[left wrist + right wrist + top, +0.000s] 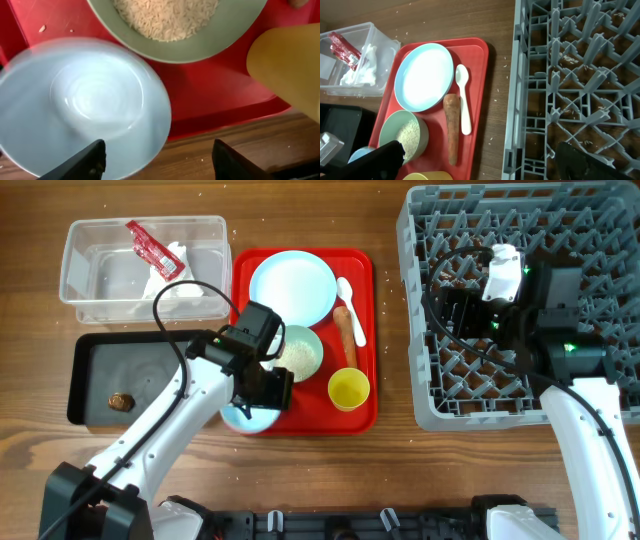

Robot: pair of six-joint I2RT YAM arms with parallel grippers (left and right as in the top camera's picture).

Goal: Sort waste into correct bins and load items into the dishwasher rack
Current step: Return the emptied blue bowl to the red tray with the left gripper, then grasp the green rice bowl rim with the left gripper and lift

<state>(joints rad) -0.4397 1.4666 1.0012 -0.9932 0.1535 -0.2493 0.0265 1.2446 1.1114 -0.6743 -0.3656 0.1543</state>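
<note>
Down at the lower left corner of the red tray [365,310], the left arm [170,420] holds its jaws open over the pale blue bowl [85,105]. In the left wrist view one finger [90,162] sits above the bowl's near edge and the other above the wooden desk [395,480], with the rim between them and nothing gripped. Just above the bowl in the frame stands the pale green bowl [300,352], holding white rice grains [165,17], and the small yellow cup [348,390] stands to its right. The pale blue plate [292,288] fills the top of the tray, with the white plastic spoon [352,310] and the orange carrot stick [346,335] lying side by side along its right. At upper left, the clear tub [90,275] holds the red wrapper [148,248] and the crumpled napkin [172,280]. Below it, the black tray [150,370] holds a small brown lump [121,401]. At the right of the frame, the right arm [585,420] reaches over the grey dishwasher rack [600,220], its jaws spread wide and empty.
</note>
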